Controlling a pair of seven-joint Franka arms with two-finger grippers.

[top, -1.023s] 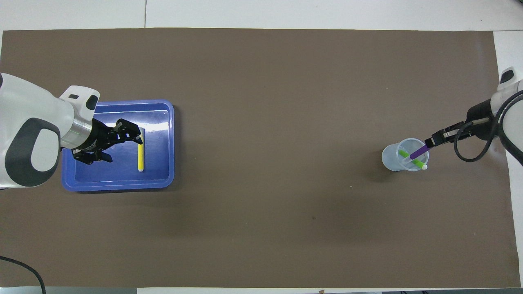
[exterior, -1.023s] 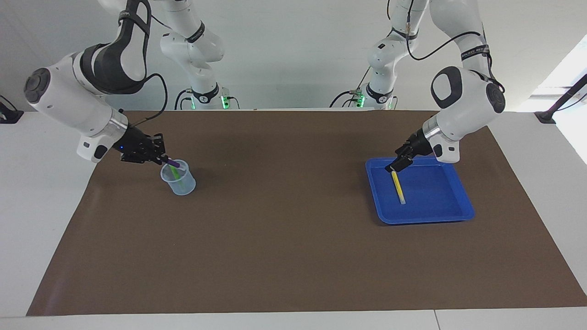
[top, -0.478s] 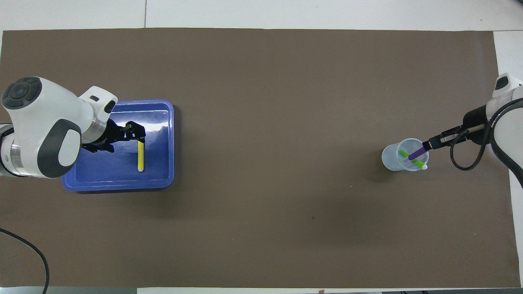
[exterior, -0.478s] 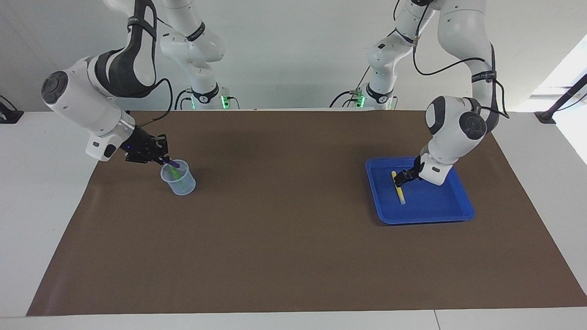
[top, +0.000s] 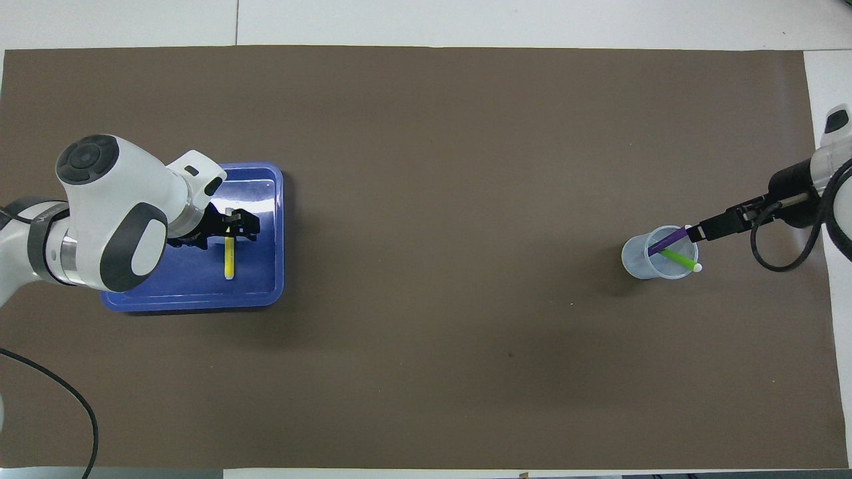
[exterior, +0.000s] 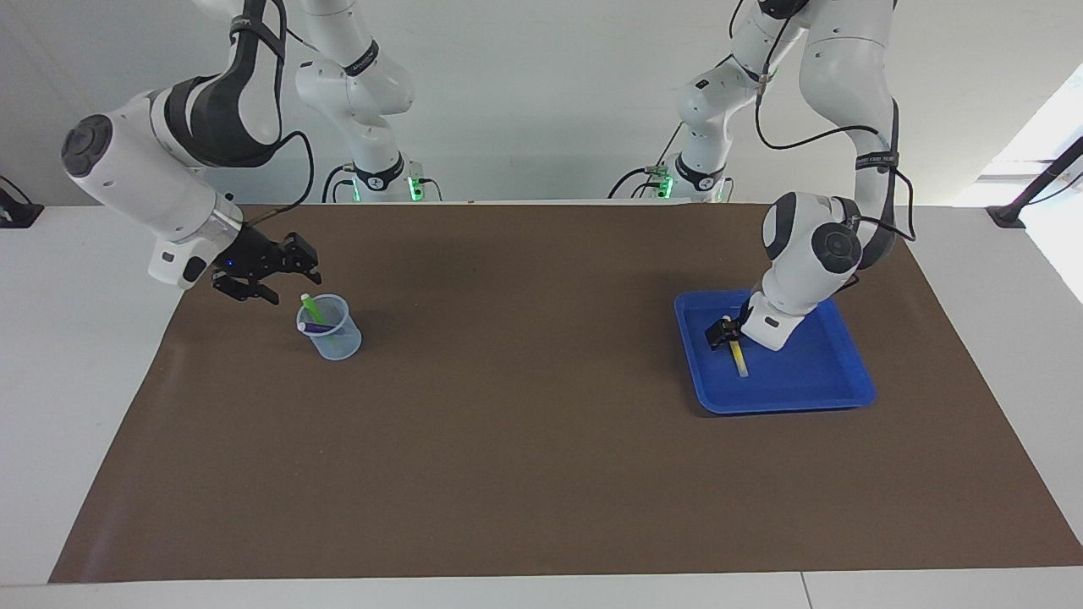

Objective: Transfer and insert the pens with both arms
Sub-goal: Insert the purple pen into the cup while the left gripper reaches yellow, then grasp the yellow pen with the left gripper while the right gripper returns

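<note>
Brown mat point(exterior: 541, 440): left gripper point(exterior: 729, 331) seemingly straddles yellow pen point(exterior: 740, 359).

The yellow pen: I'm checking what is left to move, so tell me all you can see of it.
The yellow pen is a short slim marker with a pale cap end pointing away from the robots. It lies flat on the floor of the blue tray, alone there. The left gripper is low over its end farther from the robots, fingers open on either side; whether they touch it cannot be told.
</note>
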